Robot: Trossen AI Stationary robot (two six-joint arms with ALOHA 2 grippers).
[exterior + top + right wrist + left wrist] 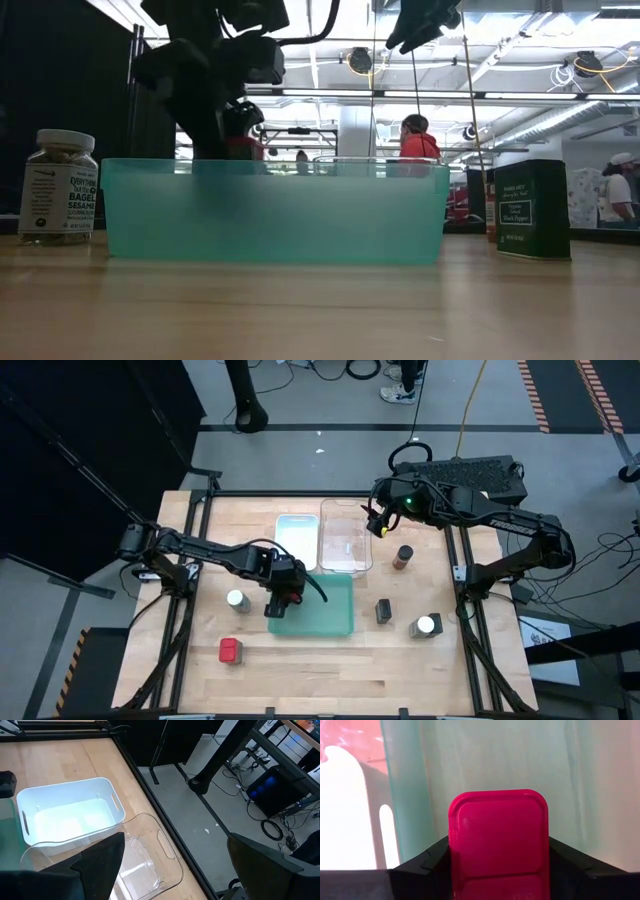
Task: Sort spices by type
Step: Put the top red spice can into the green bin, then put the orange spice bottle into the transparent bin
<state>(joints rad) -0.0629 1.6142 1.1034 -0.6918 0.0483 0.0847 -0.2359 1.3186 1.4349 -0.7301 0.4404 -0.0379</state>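
Observation:
My left gripper [283, 598] reaches down into the left part of the green tray [335, 622] and is shut on a red boxy tin [497, 835]. A second red tin [231, 650] stands on the table near the front left. One white-lidded jar [236, 600] stands left of the green tray, another [426, 626] at the right. A dark grey tin [384, 610] and a brown dark-lidded jar [403, 557] stand right of the trays. My right gripper [378, 522] hangs open and empty over the clear tray's [345, 542] far right corner. My left gripper pinches the red tin between its two fingers [432, 865], one on each of two opposite side walls [454, 845]. It comes from above, pointing down, so the lid [500, 825] faces the wrist camera. The tin is upright over the green tray's floor; whether it rests there does not show.
The white tray [297, 532] and the clear tray stand side by side at the far middle, with the green tray [275, 210] in front of them. There is bare wood along the near edge. People stand in the room beyond the table.

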